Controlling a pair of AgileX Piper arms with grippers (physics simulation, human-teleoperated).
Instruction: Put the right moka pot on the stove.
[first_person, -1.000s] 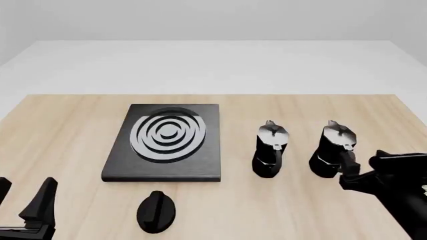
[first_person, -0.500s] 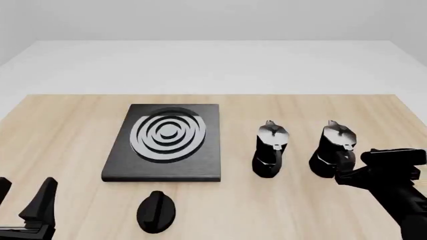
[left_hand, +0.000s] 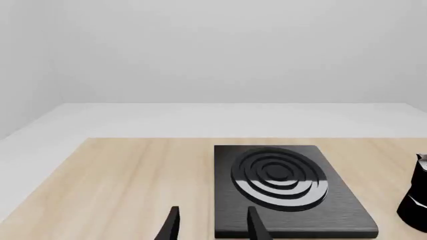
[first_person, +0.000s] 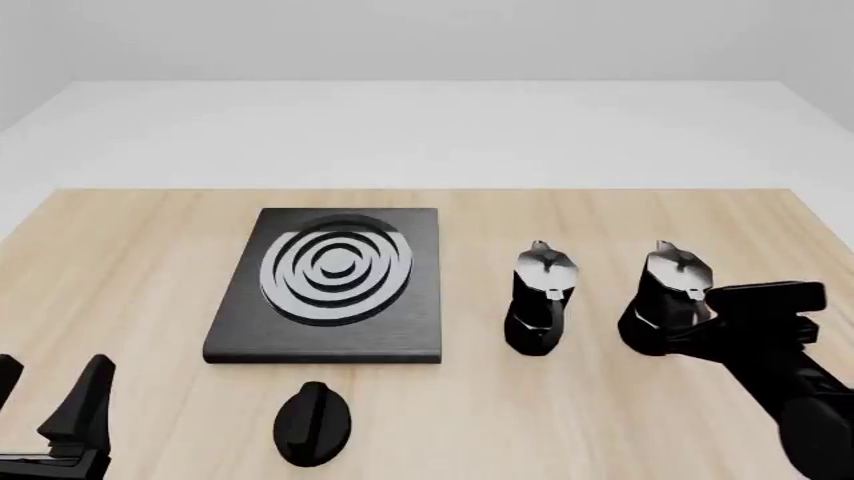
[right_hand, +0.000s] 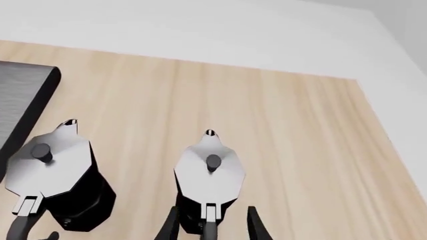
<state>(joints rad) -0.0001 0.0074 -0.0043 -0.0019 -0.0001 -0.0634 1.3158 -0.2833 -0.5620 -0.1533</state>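
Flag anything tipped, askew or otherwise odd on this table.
Nothing stands out. Both pots, the right moka pot and its twin, stand upright; the stove lies flat and the knob sits before it.

The right pincer (first_person: 701, 318) has risen from the lower right to flank the right moka pot's (first_person: 663, 297) handle.

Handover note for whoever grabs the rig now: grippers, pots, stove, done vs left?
Right gripper: open, fingers either side of the right moka pot at its handle side, not closed on it.
Left gripper: open, idle at the near left of the table, holding nothing.
Right moka pot stands upright on the table, right of the other moka pot.
Stove is bare, left of both pots.
Done: approach only.
Left: grasp, lift, carry past the other pot, set on the stove rings.
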